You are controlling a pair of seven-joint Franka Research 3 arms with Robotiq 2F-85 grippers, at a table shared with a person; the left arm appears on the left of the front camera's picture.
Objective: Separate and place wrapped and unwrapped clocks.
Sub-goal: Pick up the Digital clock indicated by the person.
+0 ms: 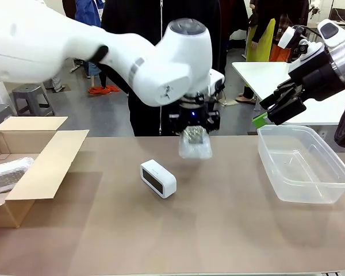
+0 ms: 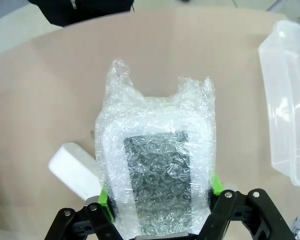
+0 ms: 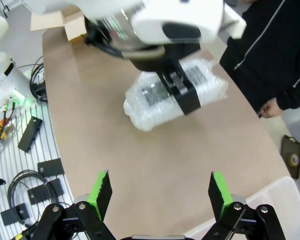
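- Over the middle of the counter (image 1: 218, 230), the left fingers (image 2: 105, 198) are clamping a bubble-wrapped clock (image 1: 195, 145) across its two long sides. It is hanging face-out and appears to be well clear of the surface.
- The bare white clock (image 1: 158, 178) is lying on the counter at about 7 o'clock from that bundle, near it but not touching, with its dark face turned toward the robot.
- Toward 9 o'clock an open cardboard box (image 1: 40, 167) is sitting with its flaps spread, and a second wrapped clock (image 1: 8, 172) is resting inside it.
- Toward 3 o'clock a clear plastic tub (image 1: 305, 172) is standing on the counter, and the right fingers (image 3: 101, 189) are hovering above its far left corner, spread wide and holding nothing.
- The held bundle is probably behaving as a light load with a stiff core under soft, slick padding. The wrap is likely giving under the pads, so the squeeze is best bearing on the hard body, as it is doing now.
- The loose, crumpled ends of the wrap are offering no firm hold and are better left alone.
- The bare clock is looking smooth and hard, so likely slippery. Pinching it across its long sides, away from the dark face, is looking safest.
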